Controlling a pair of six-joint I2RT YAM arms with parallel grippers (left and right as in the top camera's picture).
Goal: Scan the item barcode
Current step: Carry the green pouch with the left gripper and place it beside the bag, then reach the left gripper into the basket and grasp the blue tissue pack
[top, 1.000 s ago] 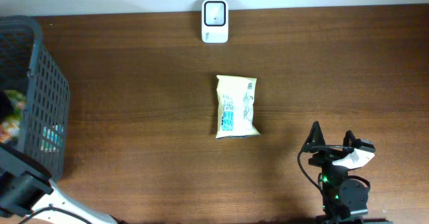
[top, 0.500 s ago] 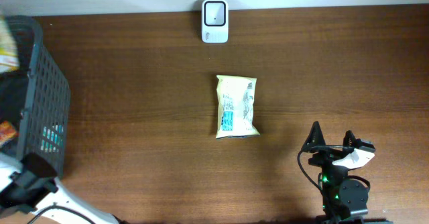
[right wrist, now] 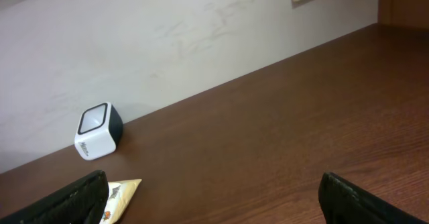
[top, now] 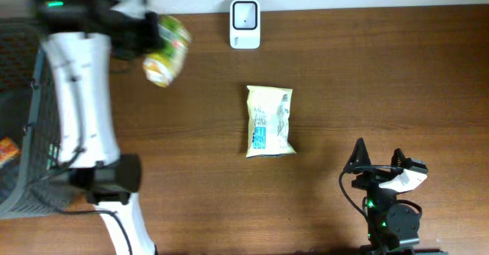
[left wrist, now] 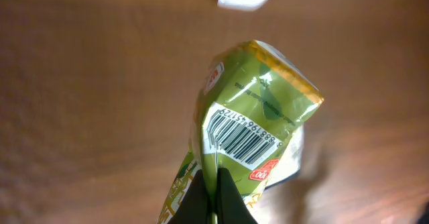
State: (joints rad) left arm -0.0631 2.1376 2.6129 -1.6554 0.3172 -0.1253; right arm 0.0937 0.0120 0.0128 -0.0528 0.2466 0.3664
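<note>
Green snack packet [top: 166,50] hangs above the wooden surface [top: 382,72], clamped at its edge by the left end effector [left wrist: 214,192], just left of the white scanner [top: 245,24]. Its barcode [left wrist: 241,138] faces the wrist camera. The step in hand looks like bringing the packet to the table, so next the packet probably needs lowering and releasing there, while the right end effector [top: 378,159] rests with its fingers spread apart.

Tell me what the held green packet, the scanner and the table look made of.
Green packet: glossy plastic film, probably; it shines and creases. Scanner: smooth white hard plastic, apparently, with a dark-rimmed window. Table: brown wood or wood-look laminate; grain streaks show.
</note>
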